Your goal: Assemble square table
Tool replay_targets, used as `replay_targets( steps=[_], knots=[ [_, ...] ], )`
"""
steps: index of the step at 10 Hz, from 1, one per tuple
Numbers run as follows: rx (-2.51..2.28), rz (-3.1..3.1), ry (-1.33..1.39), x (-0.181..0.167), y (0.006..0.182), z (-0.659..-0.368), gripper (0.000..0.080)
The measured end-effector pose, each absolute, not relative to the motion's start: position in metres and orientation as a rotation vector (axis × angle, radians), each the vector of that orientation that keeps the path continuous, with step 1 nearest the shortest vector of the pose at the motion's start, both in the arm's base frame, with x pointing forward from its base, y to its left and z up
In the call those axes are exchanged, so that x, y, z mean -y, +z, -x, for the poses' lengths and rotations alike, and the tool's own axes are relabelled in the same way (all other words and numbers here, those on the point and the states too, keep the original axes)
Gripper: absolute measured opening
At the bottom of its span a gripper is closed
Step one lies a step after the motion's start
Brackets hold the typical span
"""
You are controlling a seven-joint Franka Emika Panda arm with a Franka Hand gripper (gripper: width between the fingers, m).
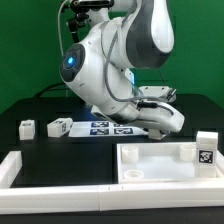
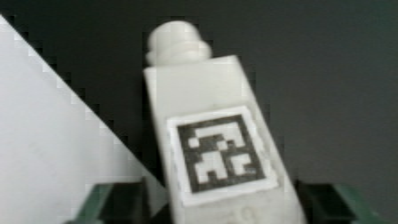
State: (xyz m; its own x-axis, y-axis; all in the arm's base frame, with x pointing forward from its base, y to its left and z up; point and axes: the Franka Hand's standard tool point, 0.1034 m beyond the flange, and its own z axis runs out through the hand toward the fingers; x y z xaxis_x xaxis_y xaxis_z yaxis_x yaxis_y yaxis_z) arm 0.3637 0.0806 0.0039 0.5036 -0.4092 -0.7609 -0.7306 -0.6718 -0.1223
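In the wrist view a white table leg (image 2: 210, 110) with a black-and-white tag lies on the dark table, its rounded peg end pointing away from the hand. My gripper (image 2: 217, 206) straddles the leg's near end. Its dark fingers (image 2: 111, 200) stand on either side with a thin dark gap to the leg, so it is open. In the exterior view the gripper (image 1: 152, 100) is low over the table just to the right of the marker board. The square tabletop panel (image 1: 150, 171) with raised rim lies at the exterior view's right front. Two more leg blocks (image 1: 27, 127) (image 1: 60, 126) lie at the left.
The marker board (image 1: 112, 127) lies flat in the middle of the table. Its white edge (image 2: 45, 130) shows beside the leg in the wrist view. Long white border bars run along the front (image 1: 90, 196) and the left (image 1: 10, 166).
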Motion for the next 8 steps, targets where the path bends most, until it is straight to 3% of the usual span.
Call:
replay_targets(
  steps=[1,8],
  knots=[
    [-0.941,2.318,1.007,-0.0801,0.0039,-0.3638,0.0288],
    [-0.948,2.315,1.001,-0.0762,0.0047,-0.3653,0.0289]
  ],
)
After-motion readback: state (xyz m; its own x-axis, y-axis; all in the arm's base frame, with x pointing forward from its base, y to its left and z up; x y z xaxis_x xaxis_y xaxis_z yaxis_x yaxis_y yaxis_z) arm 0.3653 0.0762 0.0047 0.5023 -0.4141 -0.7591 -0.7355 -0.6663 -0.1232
